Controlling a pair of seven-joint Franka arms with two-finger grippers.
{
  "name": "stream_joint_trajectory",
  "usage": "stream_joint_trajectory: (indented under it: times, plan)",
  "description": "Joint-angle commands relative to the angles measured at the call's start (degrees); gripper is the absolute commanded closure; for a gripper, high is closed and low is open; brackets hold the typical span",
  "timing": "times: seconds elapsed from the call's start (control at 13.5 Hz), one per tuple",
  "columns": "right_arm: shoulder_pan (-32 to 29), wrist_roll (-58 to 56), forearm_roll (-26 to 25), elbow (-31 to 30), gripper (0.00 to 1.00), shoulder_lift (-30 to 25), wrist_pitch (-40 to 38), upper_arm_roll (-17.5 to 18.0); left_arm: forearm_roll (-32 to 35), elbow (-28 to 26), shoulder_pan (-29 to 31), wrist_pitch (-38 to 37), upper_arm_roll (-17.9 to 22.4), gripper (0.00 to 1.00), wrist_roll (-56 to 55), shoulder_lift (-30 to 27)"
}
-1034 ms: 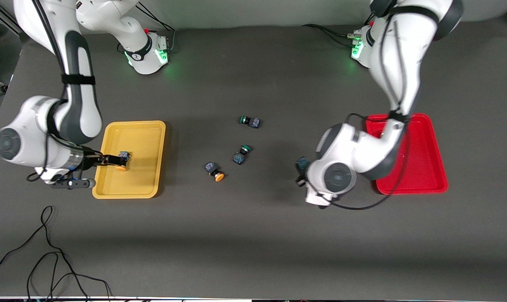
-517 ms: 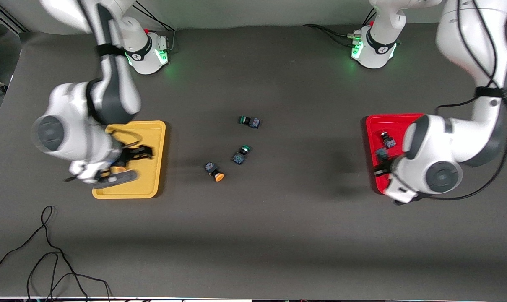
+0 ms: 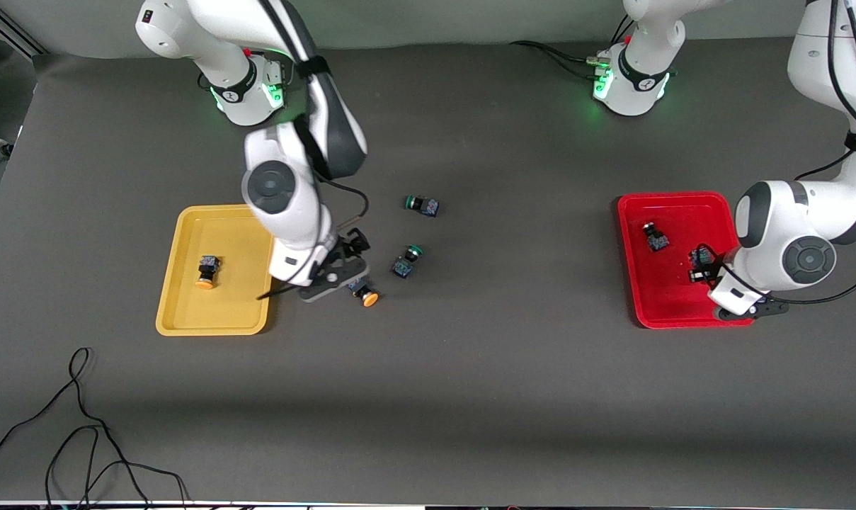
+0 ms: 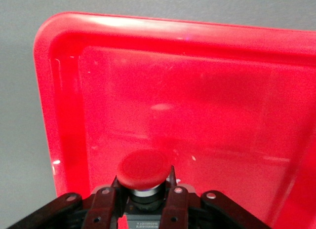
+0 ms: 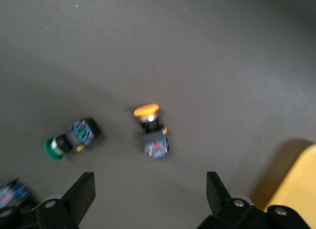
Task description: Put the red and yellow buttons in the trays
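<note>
A: Right gripper [image 3: 343, 273] spread wide, nothing in it, hanging over the bare table just beside the yellow tray [image 3: 187, 322]. Loose yellow button [image 3: 364, 292] almost directly under it, a touch nearer the front camera.

B: Long axis?

A: Lying on its side, orange cap [image 5: 146, 110] at one end, blue body [image 5: 156, 146] at the other. In the right wrist view, sitting between the two open fingers [image 5: 81, 192] but ahead of them, axis running roughly away from the wrist, so fingers set to close across the body. Probably needs only a short reach forward and down.

B: Nearer arm?

A: Right, clearly. Left well apart, at the red tray [image 3: 636, 315].

B: Left gripper [image 3: 704, 265]?

A: Clamped on a red button [image 4: 143, 170], cap pointing out from the fingers, body pinched between them. Held low over the red tray floor, whether touching not clear. Release looks like the next step there.

B: Rest of the buttons?

A: One yellow button in tray [image 3: 206, 272], lying in the yellow tray. One other red button [image 3: 655, 237] already in the red tray. Two green buttons [image 3: 406, 259] on the table near the middle, not for sorting; closer one just beside the loose yellow one, worth avoiding on the descent.
</note>
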Motion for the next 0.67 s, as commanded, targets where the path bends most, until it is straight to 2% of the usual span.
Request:
stream_joint_trajectory:
  times: [0.0,0.07,0.22,0.44,0.59]
  plan:
    - [-0.8,-1.5,1.3,-3.8,0.00,2.9,9.5,2.8,1.0,-0.7,0.7,2.0,-0.8,0.25,1.0,0.8]
    - [-0.9,-1.5,1.4,-5.1,0.00,4.0,13.0,3.8,0.9,-0.7,0.8,1.3,-0.8,0.01,1.0,0.5]
    - [-0.9,-1.6,4.2,-6.3,0.00,6.4,18.0,5.6,0.8,-0.3,0.7,-2.5,-1.1,0.00,1.0,-1.6]
    - [-1.1,-9.3,15.0,-6.2,0.00,9.9,19.5,5.7,-0.4,-0.1,-0.7,-8.2,-2.2,0.00,1.0,-8.4]
    - [-1.3,-11.3,17.4,-6.2,0.00,10.9,19.6,5.7,-3.2,0.0,-0.8,-12.0,-4.6,0.00,1.0,-13.8]
